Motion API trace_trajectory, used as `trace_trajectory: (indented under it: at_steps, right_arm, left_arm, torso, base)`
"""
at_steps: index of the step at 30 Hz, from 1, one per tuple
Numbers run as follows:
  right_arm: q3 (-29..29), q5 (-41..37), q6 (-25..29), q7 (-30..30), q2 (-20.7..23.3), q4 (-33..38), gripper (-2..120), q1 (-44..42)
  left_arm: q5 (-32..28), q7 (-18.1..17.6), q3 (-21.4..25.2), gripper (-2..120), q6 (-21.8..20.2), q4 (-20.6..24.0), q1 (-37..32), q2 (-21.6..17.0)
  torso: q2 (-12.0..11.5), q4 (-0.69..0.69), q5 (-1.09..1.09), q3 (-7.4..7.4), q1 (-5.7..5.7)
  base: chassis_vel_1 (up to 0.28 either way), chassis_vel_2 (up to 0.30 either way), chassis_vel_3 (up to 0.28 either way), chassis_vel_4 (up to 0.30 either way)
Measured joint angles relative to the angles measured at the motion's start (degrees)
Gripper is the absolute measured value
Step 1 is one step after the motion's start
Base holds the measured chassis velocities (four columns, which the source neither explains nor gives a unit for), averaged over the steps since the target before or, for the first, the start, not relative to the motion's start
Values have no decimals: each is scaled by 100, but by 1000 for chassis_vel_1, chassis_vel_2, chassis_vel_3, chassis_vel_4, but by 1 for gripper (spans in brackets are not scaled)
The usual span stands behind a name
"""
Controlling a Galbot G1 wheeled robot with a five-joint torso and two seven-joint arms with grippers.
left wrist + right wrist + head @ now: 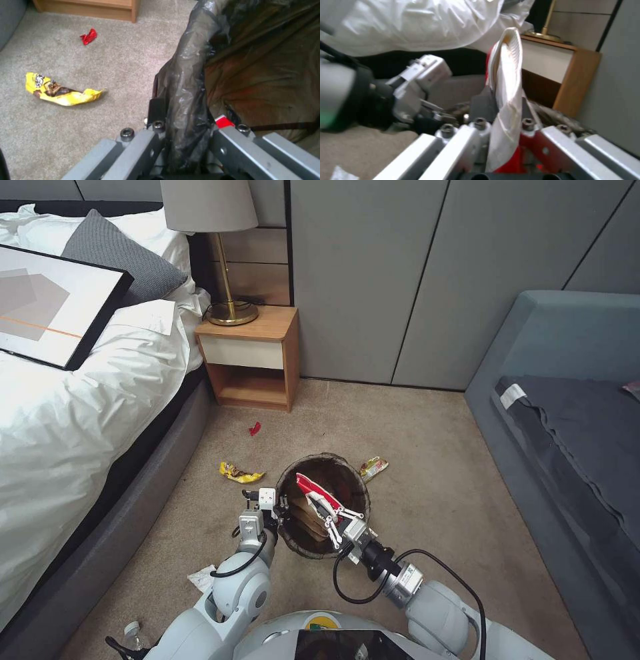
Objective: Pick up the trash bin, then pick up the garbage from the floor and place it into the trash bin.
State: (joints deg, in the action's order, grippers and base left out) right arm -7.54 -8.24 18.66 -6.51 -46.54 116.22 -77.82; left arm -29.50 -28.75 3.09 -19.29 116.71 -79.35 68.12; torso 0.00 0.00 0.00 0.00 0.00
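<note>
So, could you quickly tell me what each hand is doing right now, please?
Left hand: closed on the trash bin rim.
Right hand: closed on a flattened red-and-white paper cup, over the bin's opening.

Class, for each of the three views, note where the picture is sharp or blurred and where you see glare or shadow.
Head view: evenly lit and sharp, with soft shadow inside the trash bin. Left wrist view: the bin's bag glints with pale glare, and the yellow wrapper is a little soft. Right wrist view: the flattened cup is fairly clear, while the left gripper beyond it smears into blur.
</note>
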Motion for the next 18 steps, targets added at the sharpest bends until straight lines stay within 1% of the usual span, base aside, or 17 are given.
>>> trace_trajectory:
  at_steps: [1, 2, 3, 5, 6, 8, 10, 11, 13, 14, 15, 16, 18]
  right_arm:
    - [12, 7, -7, -16, -4, -8, 8, 2]
    - [12, 7, -7, -16, -4, -8, 8, 2]
    - [30, 9, -28, -55, -15, -12, 15, 3]
    - [43, 10, -60, -100, -34, -12, 23, 2]
    - [43, 10, -60, -100, -34, -12, 23, 2]
    - [47, 10, -76, -118, -47, -12, 30, 1]
    - [51, 9, -116, -156, -68, -6, 43, -1]
    - [51, 9, -116, -156, -68, -6, 43, -1]
    - [58, 5, -152, -170, -86, 25, 52, -2]
    - [60, 4, -155, -176, -90, 37, 54, -2]
    - [60, 4, -155, -176, -90, 37, 54, -2]
    - [74, 1, -165, -183, -96, 62, 61, -1]
    - [116, -30, -176, -188, -98, 113, 70, 6]
  left_arm:
    - [0, 0, 0, 2, 2, 0, 0, 1]
    - [0, 0, 0, 2, 2, 0, 0, 1]
    - [-1, 0, 0, 2, 8, 0, -1, 5]
    - [-1, 0, 0, 2, 12, 0, -1, 7]
    - [-1, 0, 0, 2, 12, 0, -1, 7]
    - [-2, 0, 0, 2, 13, 0, -1, 6]
    - [-5, -1, 0, 2, 16, 0, 0, 3]
    - [-5, -1, 0, 2, 16, 0, 0, 3]
    - [-6, -1, 2, 2, 21, 2, -5, 0]
    - [-6, -1, 2, 2, 23, 2, -7, -1]
    - [-6, -1, 2, 2, 23, 2, -7, -1]
    - [-6, -1, 3, 2, 26, 3, -11, -3]
    - [-6, -1, 6, 2, 32, 3, -11, -5]
  torso:
    - [0, 0, 0, 0, 0]
    - [0, 0, 0, 0, 0]
    - [0, 0, 0, 0, 0]
    - [0, 0, 0, 0, 0]
    - [0, 0, 0, 0, 0]
    - [0, 0, 0, 0, 0]
    - [0, 0, 0, 0, 0]
    - [0, 0, 0, 0, 0]
    - [0, 0, 0, 0, 0]
    - [0, 0, 0, 0, 0]
    - [0, 0, 0, 0, 0]
    - [0, 0, 0, 0, 0]
    - [0, 0, 0, 0, 0]
  base:
    - [0, 0, 0, 0]
    - [0, 0, 0, 0]
    - [0, 0, 0, 0]
    - [0, 0, 0, 0]
    - [0, 0, 0, 0]
    - [0, 0, 0, 0]
    - [0, 0, 0, 0]
    - [0, 0, 0, 0]
    - [0, 0, 0, 0]
    - [0, 0, 0, 0]
    - [0, 0, 0, 0]
    - [0, 0, 0, 0]
    - [0, 0, 0, 0]
